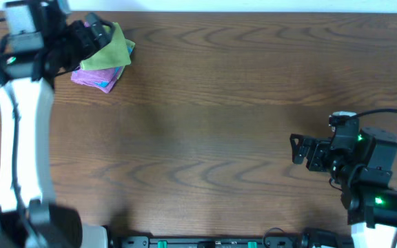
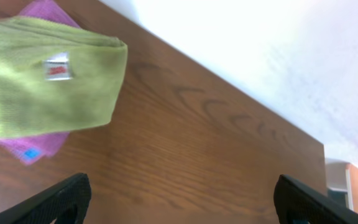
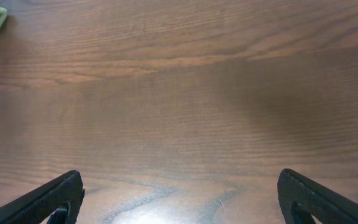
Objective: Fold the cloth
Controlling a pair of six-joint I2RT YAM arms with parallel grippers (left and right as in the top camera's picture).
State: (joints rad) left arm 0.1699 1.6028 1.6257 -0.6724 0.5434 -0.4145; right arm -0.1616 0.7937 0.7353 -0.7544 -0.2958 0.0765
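Though seemingly folded, green cloth (image 2: 48,81) on purple cloth (image 2: 41,144); left hand (image 2: 182,185), right hand (image 3: 180,182) spread.

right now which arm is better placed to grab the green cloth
Left. The left fingers stand open high above the green cloth; the right fingers sit far across the table.
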